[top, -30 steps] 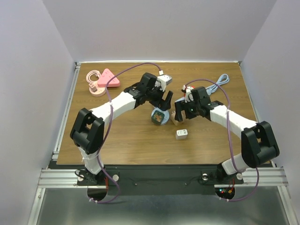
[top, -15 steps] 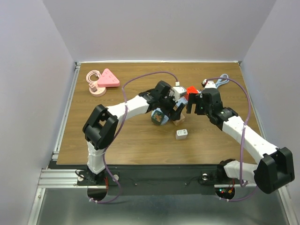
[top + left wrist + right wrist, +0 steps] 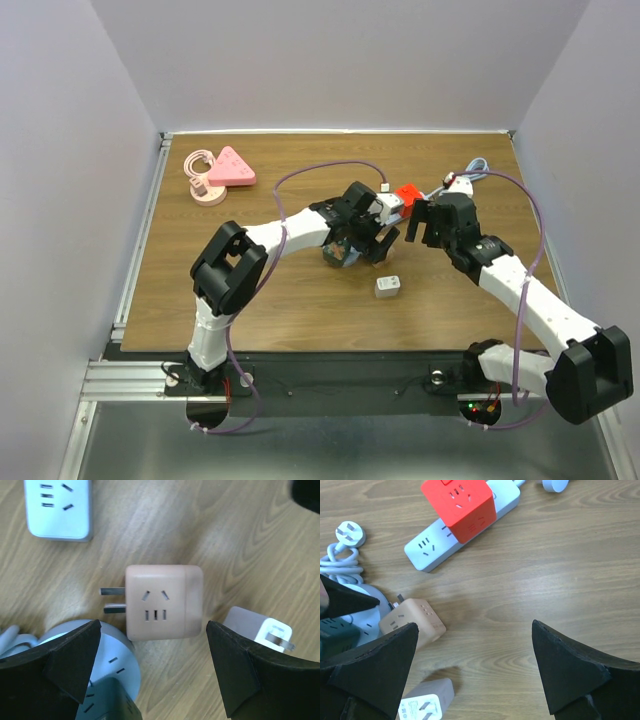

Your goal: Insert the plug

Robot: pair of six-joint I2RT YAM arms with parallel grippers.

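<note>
Wooden table [image 3: 236, 335], pale walls around. Nearest, centre of top view: small white charger [image 3: 388, 287], lying alone. Just beyond it, left gripper [image 3: 152, 625], jaws wide apart, hangs over tan cube plug [image 3: 163, 601]. The cube lies flat on the wood, clear of both fingers, prongs pointing left past round socket [image 3: 112, 655] in the lower left of the wrist view. Right gripper [image 3: 474, 626] has jaws apart, holding nothing. Farther: red cube [image 3: 465, 505] on white power strip [image 3: 427, 550]. Far upper left: pink triangular strip [image 3: 230, 167].

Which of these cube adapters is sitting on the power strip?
The red one; it sits on the white power strip, while the peach adapter and the white charger lie apart from it.
</note>
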